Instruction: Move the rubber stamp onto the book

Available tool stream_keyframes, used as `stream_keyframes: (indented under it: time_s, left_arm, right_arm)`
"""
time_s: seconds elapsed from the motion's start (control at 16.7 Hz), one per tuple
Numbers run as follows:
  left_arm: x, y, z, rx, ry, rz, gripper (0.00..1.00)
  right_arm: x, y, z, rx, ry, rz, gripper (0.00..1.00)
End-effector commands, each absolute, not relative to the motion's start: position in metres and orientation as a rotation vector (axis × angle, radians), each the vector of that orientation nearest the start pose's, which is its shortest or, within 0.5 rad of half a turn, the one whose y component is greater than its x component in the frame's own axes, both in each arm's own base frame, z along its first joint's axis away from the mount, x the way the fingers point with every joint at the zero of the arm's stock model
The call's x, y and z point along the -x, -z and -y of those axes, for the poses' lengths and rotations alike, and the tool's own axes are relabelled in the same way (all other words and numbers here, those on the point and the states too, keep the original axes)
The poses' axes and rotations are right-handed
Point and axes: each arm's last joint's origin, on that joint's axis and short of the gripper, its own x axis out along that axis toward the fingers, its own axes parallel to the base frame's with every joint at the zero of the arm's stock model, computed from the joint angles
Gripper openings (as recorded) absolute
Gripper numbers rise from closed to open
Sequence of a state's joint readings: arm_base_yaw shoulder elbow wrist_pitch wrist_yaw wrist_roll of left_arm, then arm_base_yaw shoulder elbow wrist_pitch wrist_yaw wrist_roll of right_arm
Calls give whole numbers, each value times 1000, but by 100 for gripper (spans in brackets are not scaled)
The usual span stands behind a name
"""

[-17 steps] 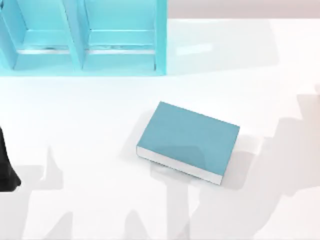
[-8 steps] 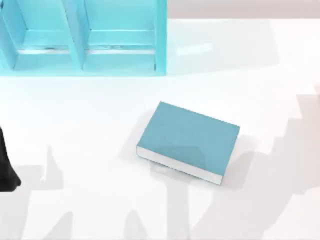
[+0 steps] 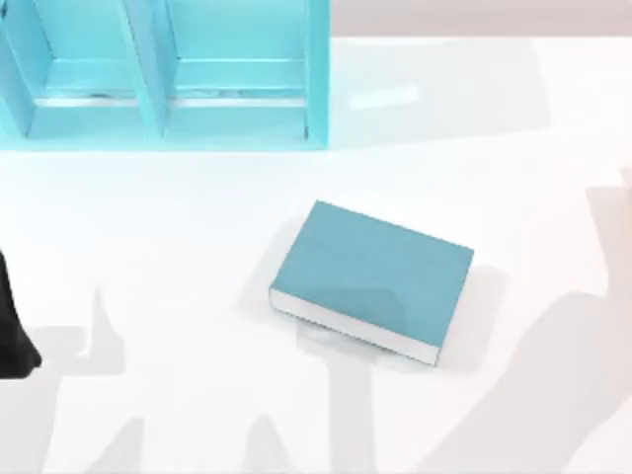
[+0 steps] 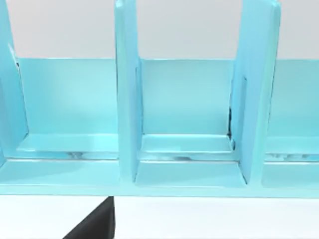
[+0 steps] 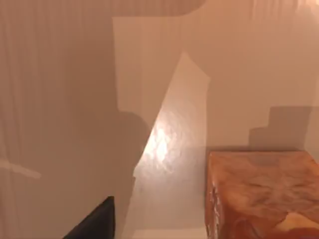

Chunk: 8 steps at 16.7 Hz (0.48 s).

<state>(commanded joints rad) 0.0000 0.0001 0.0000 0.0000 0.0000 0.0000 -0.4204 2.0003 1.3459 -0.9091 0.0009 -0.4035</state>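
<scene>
Top view: high above the bench (image 3: 178, 217), looking steeply down; takes in the shelf (image 3: 163, 74) at the far left and the book (image 3: 370, 276) near the middle.

Left wrist view: low and close, facing level into the shelf (image 4: 127, 99) compartments, with a strip of bench (image 4: 214, 219) below. The shelf is shared with the top view.

Right wrist view: very near the bench (image 5: 169, 149), angled down, with the stamp (image 5: 259, 194) close at one corner.

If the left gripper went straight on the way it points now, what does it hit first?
Probably the shelf: the left wrist view faces its open compartments head on, with a strip of bare table before it. Depth is unclear, so which divider or back wall comes first cannot be told.
</scene>
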Motion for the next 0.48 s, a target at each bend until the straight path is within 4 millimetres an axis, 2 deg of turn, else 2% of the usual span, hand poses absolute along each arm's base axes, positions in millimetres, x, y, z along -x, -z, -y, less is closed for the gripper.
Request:
stream_keyframes:
  time_s: [0.12,0.3,0.48]
  left_arm:
    - [-106,-160,1,0,0,0,100]
    - [-106,-160,1,0,0,0,100]
    - [-106,-160,1,0,0,0,100]
  right_arm:
    - [-336,-132,147,-7,9,-1566,100]
    - [-336,-132,147,-7,9,-1566,100]
    - [-336,-132,147,-7,9,-1566,77]
